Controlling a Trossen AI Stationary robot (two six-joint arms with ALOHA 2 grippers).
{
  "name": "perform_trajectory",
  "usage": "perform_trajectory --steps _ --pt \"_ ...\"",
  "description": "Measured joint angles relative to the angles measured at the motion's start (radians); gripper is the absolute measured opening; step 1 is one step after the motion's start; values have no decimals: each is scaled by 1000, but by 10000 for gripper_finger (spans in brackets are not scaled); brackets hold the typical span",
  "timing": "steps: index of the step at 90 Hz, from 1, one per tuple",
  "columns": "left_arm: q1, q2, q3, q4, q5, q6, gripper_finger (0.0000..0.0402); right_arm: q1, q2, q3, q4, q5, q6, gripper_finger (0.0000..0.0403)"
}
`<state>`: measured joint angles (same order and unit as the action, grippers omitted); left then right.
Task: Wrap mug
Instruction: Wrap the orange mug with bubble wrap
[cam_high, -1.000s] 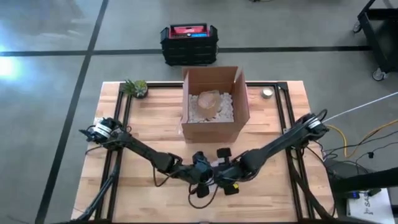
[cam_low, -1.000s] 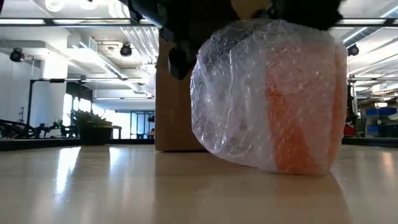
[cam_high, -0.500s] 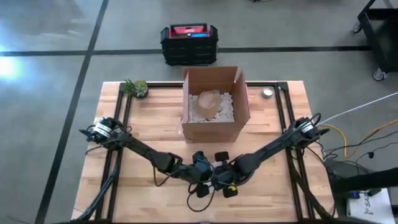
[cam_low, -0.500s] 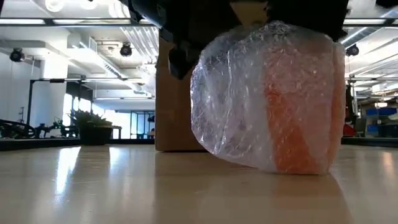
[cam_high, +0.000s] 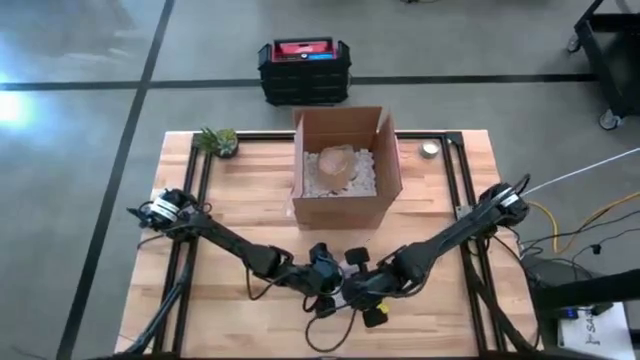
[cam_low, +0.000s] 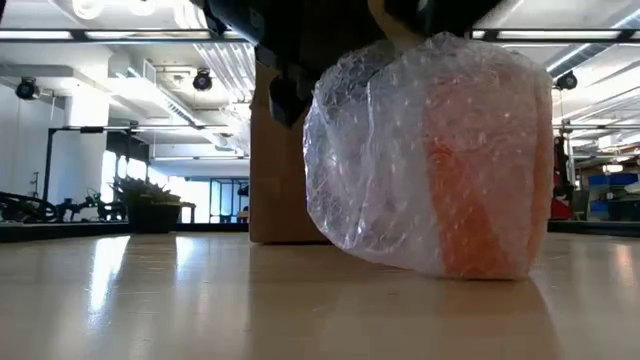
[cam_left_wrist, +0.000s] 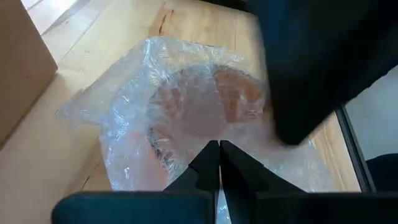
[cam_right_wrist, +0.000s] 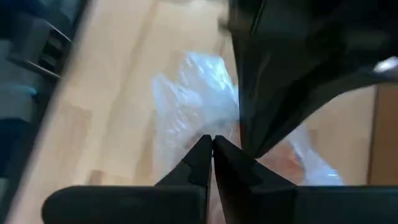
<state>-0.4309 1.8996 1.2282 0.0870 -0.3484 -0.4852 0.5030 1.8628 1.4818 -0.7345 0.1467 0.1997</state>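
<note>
The mug (cam_low: 480, 160), orange and swathed in bubble wrap (cam_low: 370, 150), sits on the tabletop (cam_low: 150, 300) at the right of centre in the low view, in front of the cardboard box (cam_high: 340, 165). In the high view both arms meet over it at the lower centre. The left end effector (cam_left_wrist: 219, 152) has its fingers pressed together above the wrap, with no film visibly pinched; the right end effector (cam_right_wrist: 212, 144) is likewise closed. The wrap looks loose and bulging on its left side, so it could spring open once released, and two arms this close could collide.
</note>
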Motion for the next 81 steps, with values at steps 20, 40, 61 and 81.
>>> perform_trajectory --steps 20,40,61,81 --pt "-1 0 0 -1 37 36 0 -6 87 -12 0 15 -12 2" --pt "-1 0 0 3 42 36 0 -5 83 -13 -14 13 -31 2" --pt "-3 0 0 1 52 36 0 11 -25 14 -78 -5 -24 2" --pt "-3 0 0 1 51 36 0 18 -130 21 -205 5 73 2"
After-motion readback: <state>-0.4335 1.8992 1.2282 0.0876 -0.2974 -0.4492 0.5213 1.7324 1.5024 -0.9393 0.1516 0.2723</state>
